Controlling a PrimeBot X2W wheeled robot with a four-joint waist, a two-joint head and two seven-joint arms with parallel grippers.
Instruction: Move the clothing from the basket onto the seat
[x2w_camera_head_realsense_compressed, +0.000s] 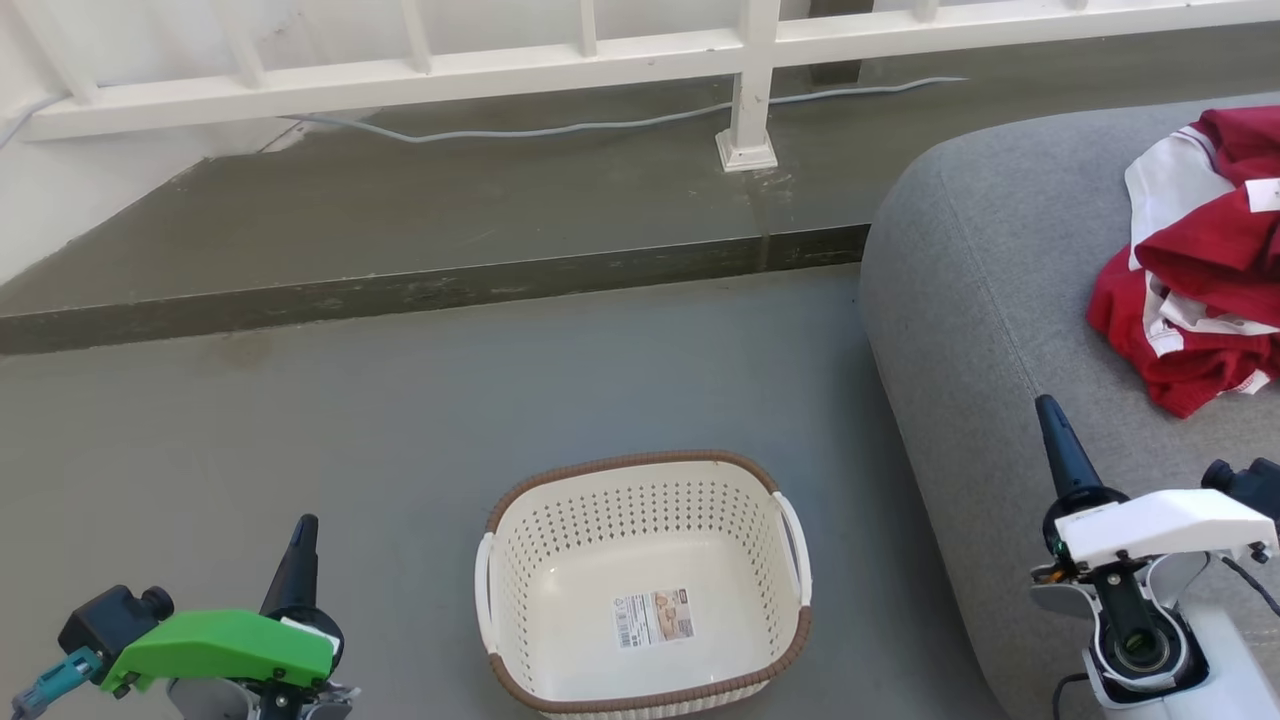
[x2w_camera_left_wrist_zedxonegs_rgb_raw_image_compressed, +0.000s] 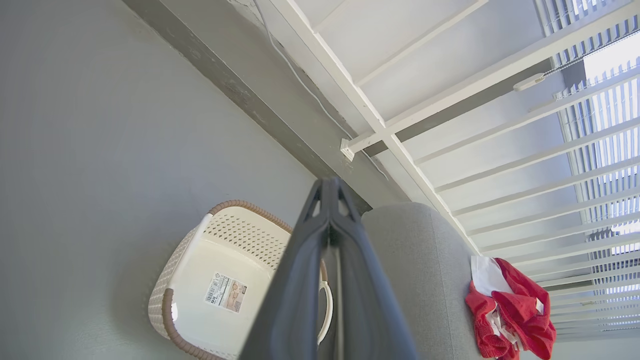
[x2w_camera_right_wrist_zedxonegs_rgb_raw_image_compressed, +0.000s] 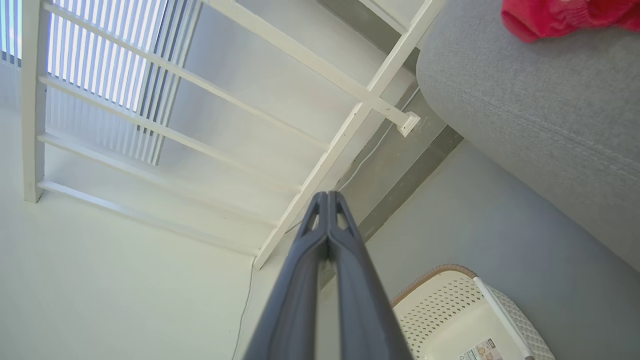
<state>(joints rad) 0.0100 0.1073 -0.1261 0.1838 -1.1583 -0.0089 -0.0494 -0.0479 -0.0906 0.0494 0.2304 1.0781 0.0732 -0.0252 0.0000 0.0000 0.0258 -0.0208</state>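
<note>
The cream-white basket (x2w_camera_head_realsense_compressed: 645, 585) with a brown rim stands on the grey floor, holding nothing but its label sticker; the left wrist view shows the basket (x2w_camera_left_wrist_zedxonegs_rgb_raw_image_compressed: 220, 280) too, and a corner of the basket (x2w_camera_right_wrist_zedxonegs_rgb_raw_image_compressed: 450, 315) appears in the right wrist view. Red and white clothing (x2w_camera_head_realsense_compressed: 1205, 265) lies heaped on the grey seat (x2w_camera_head_realsense_compressed: 1000, 330) at the far right. The clothing (x2w_camera_left_wrist_zedxonegs_rgb_raw_image_compressed: 510, 310) rests on the seat (x2w_camera_left_wrist_zedxonegs_rgb_raw_image_compressed: 420, 270) in the left wrist view as well. My left gripper (x2w_camera_head_realsense_compressed: 303, 535) is shut, low at the left of the basket. My right gripper (x2w_camera_head_realsense_compressed: 1050, 415) is shut, over the seat's front edge.
A white railing (x2w_camera_head_realsense_compressed: 600, 60) with a post (x2w_camera_head_realsense_compressed: 748, 120) runs along a raised concrete step (x2w_camera_head_realsense_compressed: 430, 285) behind the basket. A grey cable (x2w_camera_head_realsense_compressed: 560, 128) lies along that step. Open grey floor (x2w_camera_head_realsense_compressed: 300, 420) spreads left of the basket.
</note>
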